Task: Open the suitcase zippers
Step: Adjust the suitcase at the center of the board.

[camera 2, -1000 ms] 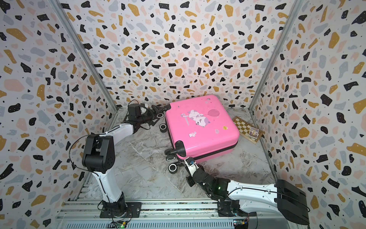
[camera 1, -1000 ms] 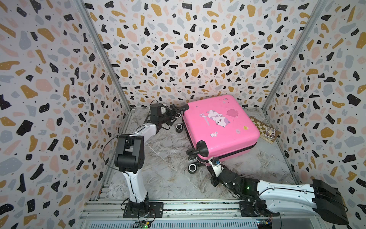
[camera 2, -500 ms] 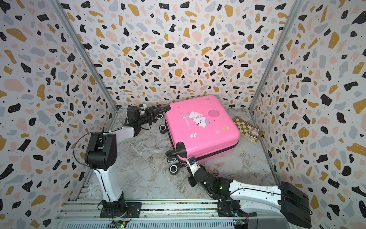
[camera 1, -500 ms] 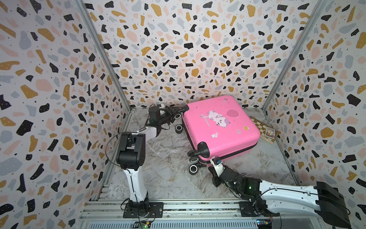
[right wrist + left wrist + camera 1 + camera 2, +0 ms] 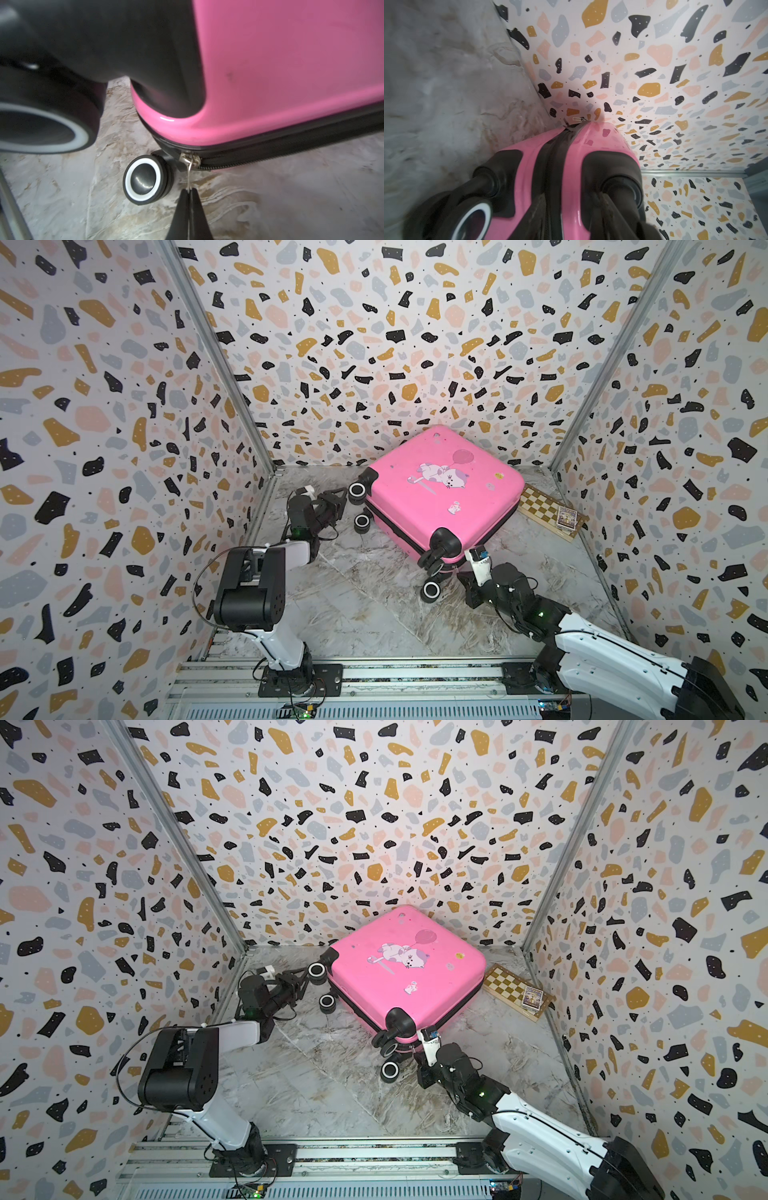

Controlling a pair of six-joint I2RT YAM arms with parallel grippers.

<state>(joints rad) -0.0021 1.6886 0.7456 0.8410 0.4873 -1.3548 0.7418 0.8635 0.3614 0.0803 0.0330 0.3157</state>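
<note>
Left gripper (image 5: 338, 504) at the left, low over the marble floor (image 5: 365, 614), just beside a black wheel (image 5: 356, 490). Reaches the wheeled end of the suitcase (image 5: 444, 497). In the left wrist view, fingers (image 5: 610, 220) at a black wheel beside the black zipper band (image 5: 550, 166), half open and closing. Not clamped on the shell, merely close.

Middle and back: suitcase flat on one broad side, cat-and-balloon print up, one corner close to the back wall. Shut, both pink halves together, so nothing of the inside on view. Nearly square from above; wheel-to-top axis diagonal, wheeled end toward the front left. At the band's far corner, a second silver pull (image 5: 578, 118), jutting out.

At the near wheeled corner: right gripper (image 5: 188, 193), pinched tight on a silver zipper pull (image 5: 189, 166), next to a small white-ringed wheel (image 5: 145, 180).

Far right: wooden chessboard (image 5: 540, 506) flat on the floor, just beside the case's right corner.
</note>
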